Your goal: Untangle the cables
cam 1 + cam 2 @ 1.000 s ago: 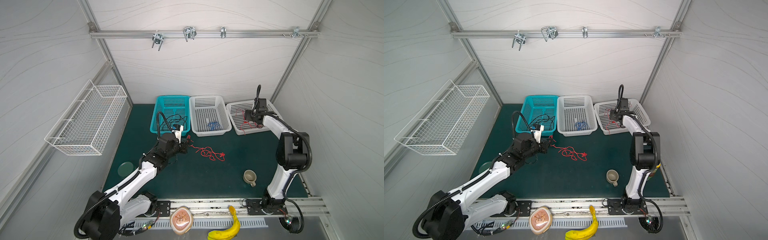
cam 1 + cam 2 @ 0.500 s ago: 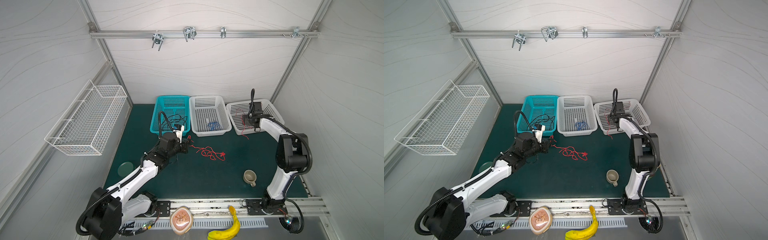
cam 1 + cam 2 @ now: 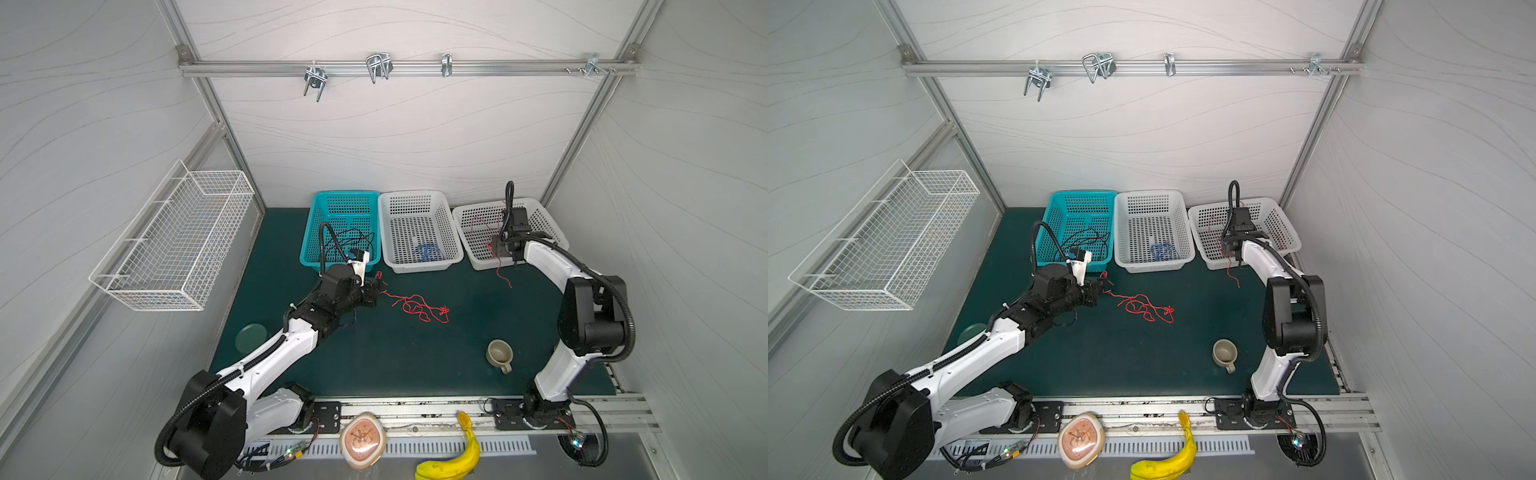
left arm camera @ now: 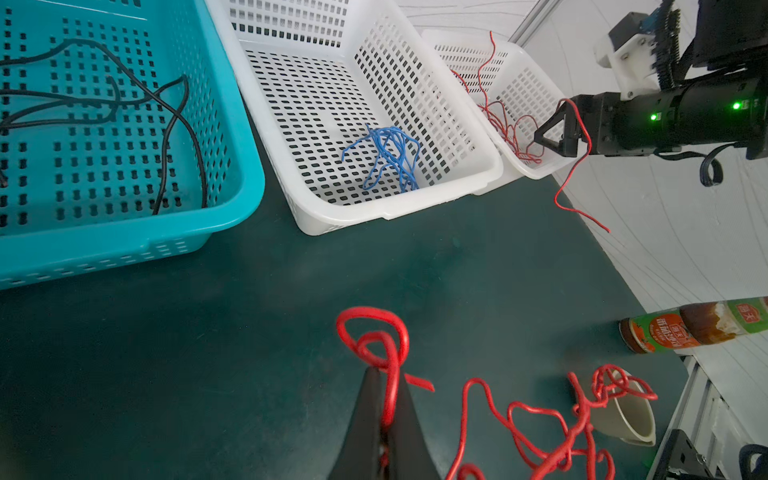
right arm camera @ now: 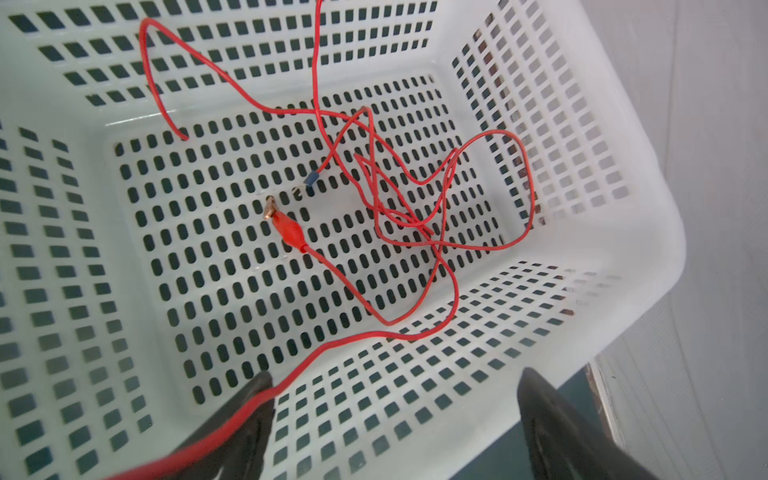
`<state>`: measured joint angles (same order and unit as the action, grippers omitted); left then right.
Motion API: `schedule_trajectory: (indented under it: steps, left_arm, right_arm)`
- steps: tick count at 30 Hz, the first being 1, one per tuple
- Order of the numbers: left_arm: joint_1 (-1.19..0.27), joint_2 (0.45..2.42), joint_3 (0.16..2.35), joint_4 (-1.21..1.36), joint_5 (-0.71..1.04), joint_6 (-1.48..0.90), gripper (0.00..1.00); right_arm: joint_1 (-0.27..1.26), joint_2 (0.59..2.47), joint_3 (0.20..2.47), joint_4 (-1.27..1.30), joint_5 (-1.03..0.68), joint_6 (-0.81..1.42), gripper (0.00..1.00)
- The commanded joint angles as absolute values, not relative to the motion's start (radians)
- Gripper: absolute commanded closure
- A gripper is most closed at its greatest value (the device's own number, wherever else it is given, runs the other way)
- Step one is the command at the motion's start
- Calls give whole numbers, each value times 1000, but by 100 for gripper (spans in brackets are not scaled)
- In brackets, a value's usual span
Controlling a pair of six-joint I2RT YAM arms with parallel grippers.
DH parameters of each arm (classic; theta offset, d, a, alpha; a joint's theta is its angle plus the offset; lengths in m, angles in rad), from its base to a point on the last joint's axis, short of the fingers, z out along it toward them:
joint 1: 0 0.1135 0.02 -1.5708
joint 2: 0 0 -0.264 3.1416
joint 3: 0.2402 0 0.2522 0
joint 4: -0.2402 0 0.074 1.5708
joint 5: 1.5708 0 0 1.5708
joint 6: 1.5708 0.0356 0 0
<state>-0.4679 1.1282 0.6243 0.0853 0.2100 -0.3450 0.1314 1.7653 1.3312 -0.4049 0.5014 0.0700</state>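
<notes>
My left gripper (image 3: 376,286) (image 4: 384,374) is shut on one end of a red cable whose tangle (image 3: 419,307) (image 3: 1144,309) lies on the green mat to its right. My right gripper (image 3: 498,245) (image 5: 395,382) stands open over the front of the right white basket (image 5: 656,232). A red strand (image 3: 500,270) (image 4: 577,166) drapes across one of its fingers (image 5: 249,407) and hangs over the basket's rim to the mat. More red cables (image 5: 415,208) lie inside that basket. Blue cables (image 3: 426,251) sit in the middle white basket, black cables (image 3: 349,241) in the teal one.
A tan mug (image 3: 498,355) stands on the mat at the front right and a round green lid (image 3: 250,336) lies at the left. A sauce bottle (image 4: 698,328) lies by the right wall. A banana (image 3: 453,461) lies on the front rail, and a wire basket (image 3: 174,241) hangs on the left wall.
My right gripper has opened wider and shifted a little left toward the basket's front. The red strand now hangs down over the rim. The left arm has hardly moved.
</notes>
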Motion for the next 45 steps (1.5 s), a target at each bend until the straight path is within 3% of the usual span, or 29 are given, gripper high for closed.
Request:
schedule_trajectory:
  steps: [1, 12, 20, 29, 39, 45]
  left_arm:
    - [-473, 1135, 667, 167, 217, -354, 100]
    - [-474, 1134, 665, 160, 216, -364, 100]
    - [-475, 1145, 661, 155, 214, -362, 100]
    - [-476, 1192, 690, 171, 234, -358, 100]
    - [-487, 1215, 707, 174, 246, -370, 100]
    - [-492, 1197, 710, 183, 245, -346, 100]
  right_arm:
    - [130, 1790, 1411, -443, 562, 44, 9]
    - [160, 1967, 1699, -440, 477, 22, 7]
    - [157, 2089, 1636, -483, 581, 16, 7]
    - [99, 1943, 1402, -421, 553, 32, 7]
    - [81, 1724, 1376, -385, 325, 64, 9]
    - [132, 1568, 1275, -290, 74, 34, 12]
